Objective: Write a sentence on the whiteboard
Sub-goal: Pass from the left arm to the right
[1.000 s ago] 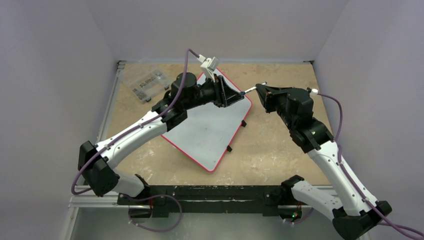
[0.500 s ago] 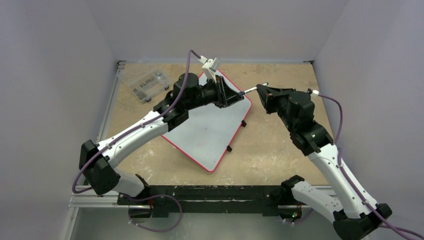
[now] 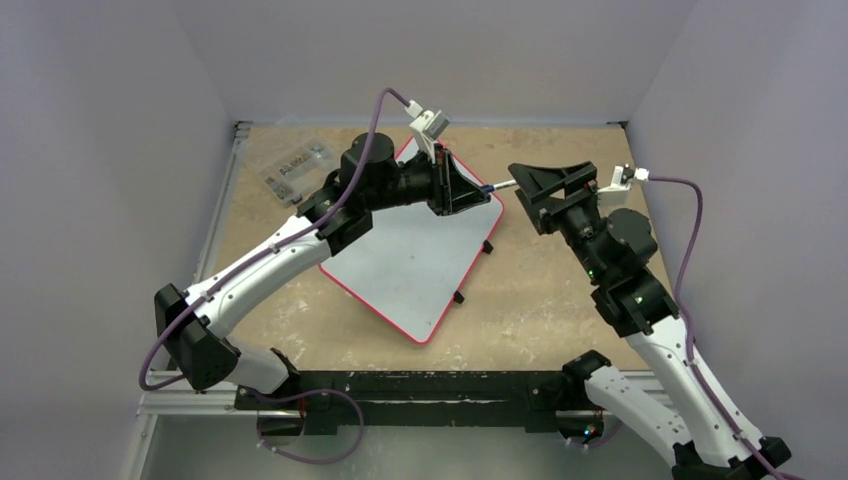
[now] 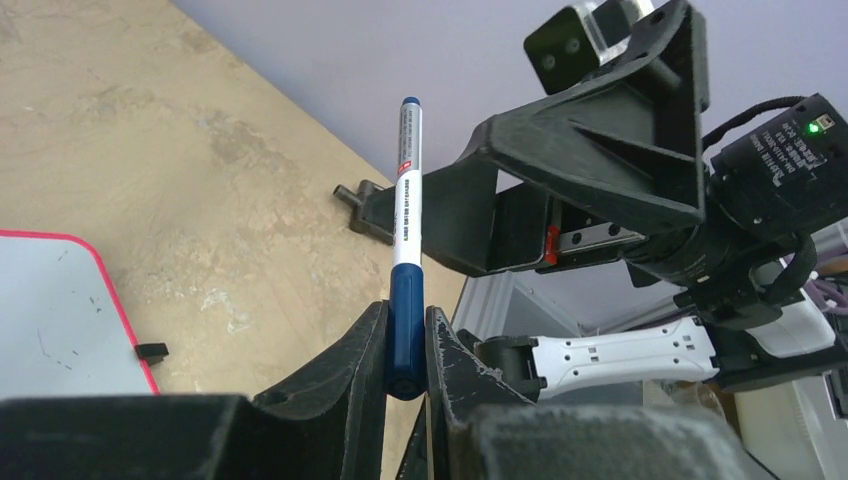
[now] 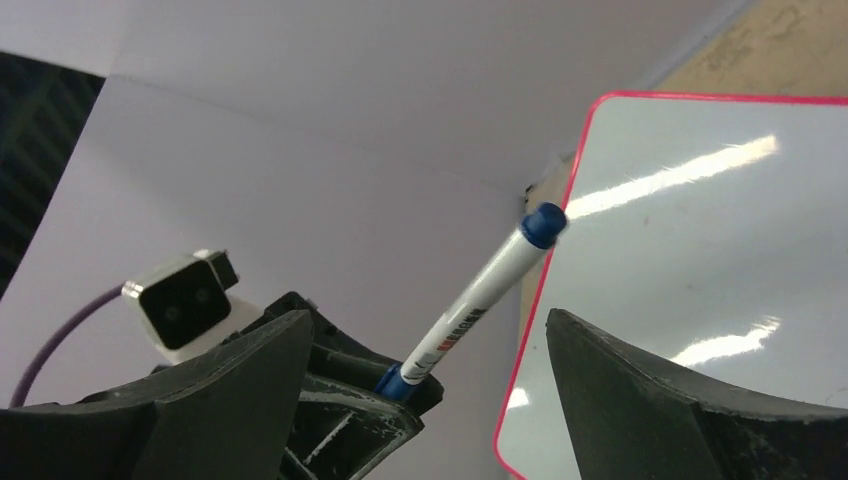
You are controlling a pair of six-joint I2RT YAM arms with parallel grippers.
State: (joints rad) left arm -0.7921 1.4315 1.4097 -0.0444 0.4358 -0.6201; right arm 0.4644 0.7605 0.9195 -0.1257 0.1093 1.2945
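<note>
The whiteboard (image 3: 410, 260) lies flat on the table, white with a thin red rim; it also appears in the left wrist view (image 4: 50, 310) and the right wrist view (image 5: 700, 300). The sentence is out of view: the board's visible surface looks blank. My left gripper (image 3: 455, 190) hovers over the board's far right corner, shut on the dark blue end of a white marker (image 4: 406, 200). The marker (image 3: 497, 185) points right, into my right gripper (image 3: 520, 185). Its fingers stand wide apart on either side of the marker (image 5: 480, 300) without touching it.
A clear plastic compartment box (image 3: 295, 170) sits at the table's far left. Small black feet (image 3: 488, 245) stick out from the board's right edge. Purple walls enclose the table on three sides. The two grippers face each other closely above the table's far middle.
My right gripper, shut on the marker's end a second ago, has opened wide, and its wrist has rolled. The left gripper keeps the marker and has hardly moved.
</note>
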